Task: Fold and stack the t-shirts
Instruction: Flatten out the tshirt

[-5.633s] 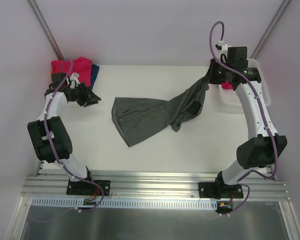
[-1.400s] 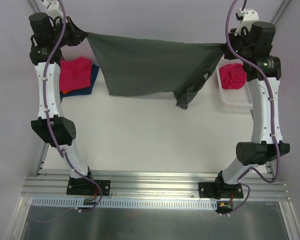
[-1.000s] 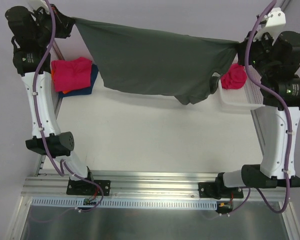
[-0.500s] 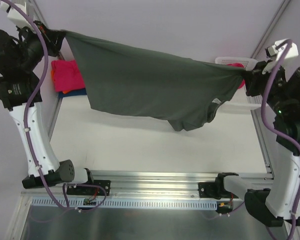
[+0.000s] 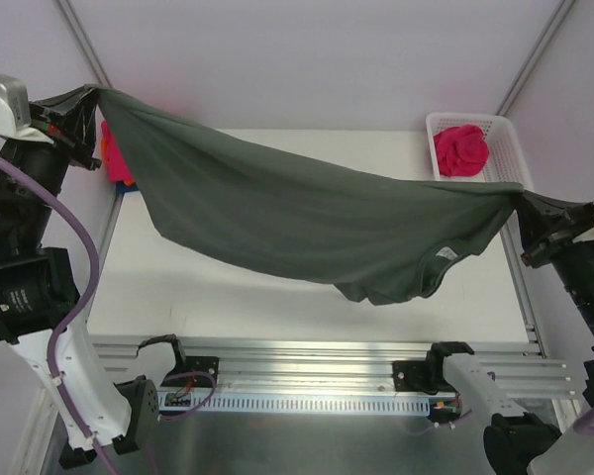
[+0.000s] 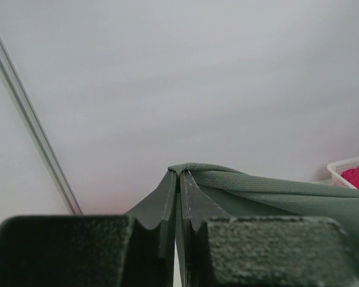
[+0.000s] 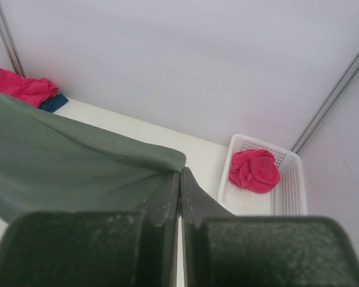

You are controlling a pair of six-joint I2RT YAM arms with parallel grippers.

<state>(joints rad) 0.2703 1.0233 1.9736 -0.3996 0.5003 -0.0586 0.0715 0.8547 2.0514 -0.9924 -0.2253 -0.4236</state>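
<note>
Now at the spreading step: grey shirt (image 5: 317, 223) hung stretched above table (image 5: 198, 297), pinched at opposite ends by tightly clenched left gripper (image 6: 180, 179) and right gripper (image 7: 180, 179). Next, likely calls for lowering both ends evenly, laying it flat on table.

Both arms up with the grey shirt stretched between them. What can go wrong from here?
1. The left gripper and right gripper each pinch only a thin edge of the dark grey shirt; a slip would drop one side.
2. Its sagging collar end, with the white label, hangs lowest; it may touch down first and bunch.
</note>
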